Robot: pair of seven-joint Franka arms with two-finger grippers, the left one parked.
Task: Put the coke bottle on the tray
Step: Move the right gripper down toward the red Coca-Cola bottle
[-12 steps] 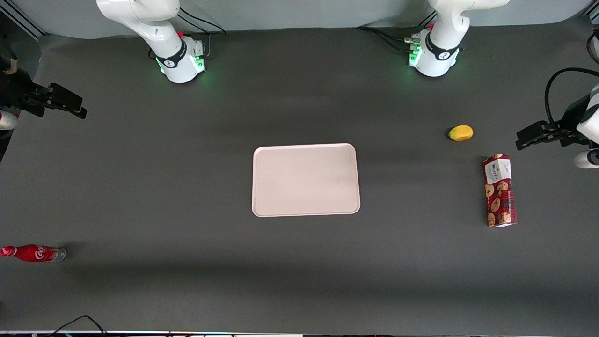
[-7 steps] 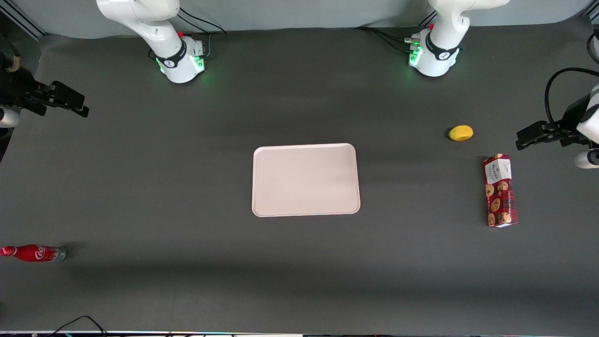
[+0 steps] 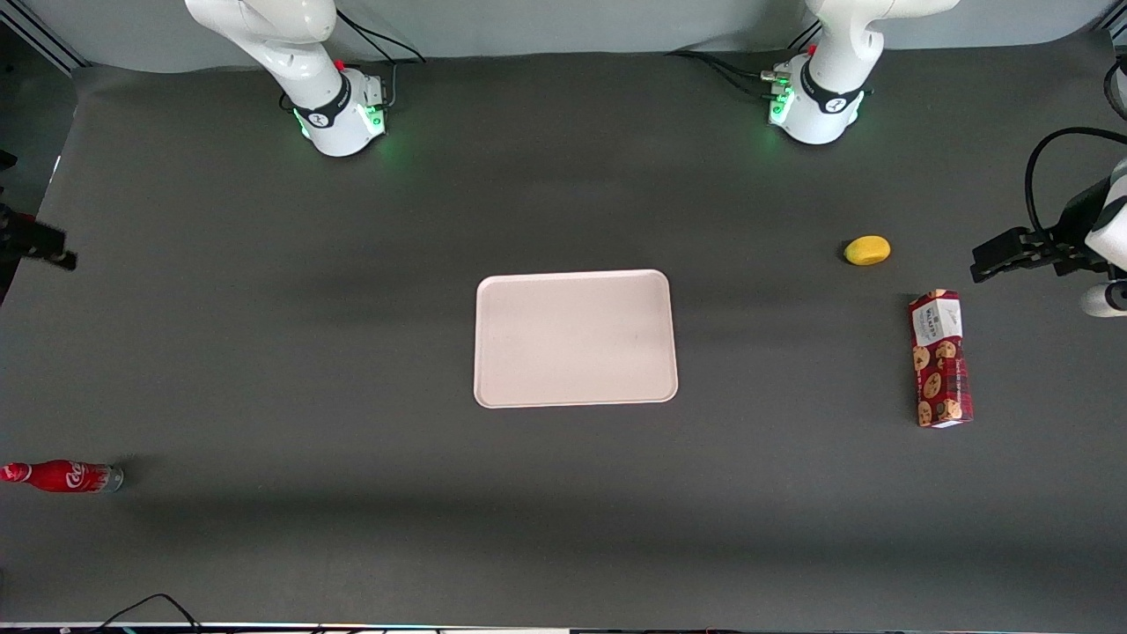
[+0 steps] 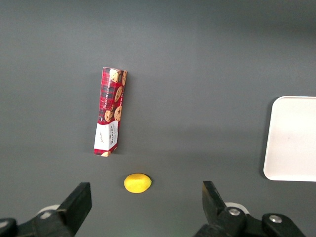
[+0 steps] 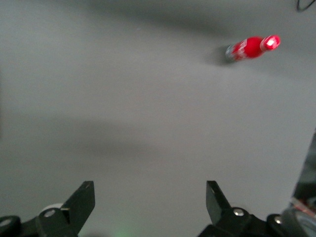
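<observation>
Coke bottle is what the task concerns, yet it ranks among the smaller things here, so size order starts with the dark table. On that table, about midway between the two arm bases and nearer the front camera than they are, lies the tray, flat, pale pinkish-white, with rounded corners and a low rim; nothing rests on it. Well off toward the parked arm's end of the table lies a red cookie box on its long side, printed with cookies and carrying a white label at the end farther from the front camera. The gripper hangs at the working arm's end of the table, above bare surface and farther from the front camera than the bottle; only a dark tip of it shows at the edge of the front view. From the wrist camera its two fingers stand well apart with nothing between them. The coke bottle lies on its side at the working arm's end, close to the table's edge and well apart from the tray, its red cap pointing away from the tray and its silvery base toward it. Smallest is a yellow lemon-like fruit, just beside the box's labelled end and slightly farther from the camera.
</observation>
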